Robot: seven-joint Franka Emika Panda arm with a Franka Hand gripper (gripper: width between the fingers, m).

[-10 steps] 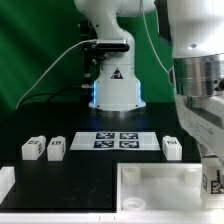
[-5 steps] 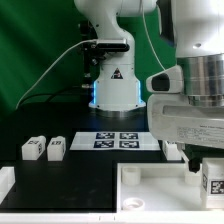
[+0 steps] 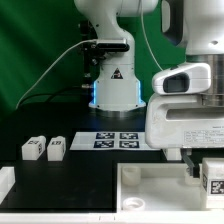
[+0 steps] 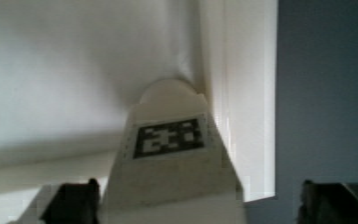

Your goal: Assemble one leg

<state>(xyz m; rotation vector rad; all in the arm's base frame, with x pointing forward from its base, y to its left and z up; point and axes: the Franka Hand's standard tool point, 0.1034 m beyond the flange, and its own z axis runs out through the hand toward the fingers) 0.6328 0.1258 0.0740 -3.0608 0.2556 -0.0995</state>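
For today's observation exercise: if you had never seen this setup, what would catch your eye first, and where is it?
The big white arm head fills the exterior view's right, and its gripper is open around a tagged white leg standing on the large white panel. In the wrist view, that leg stands between the dark fingers, its square tag facing the camera. Two more legs lie side by side at the exterior view's left.
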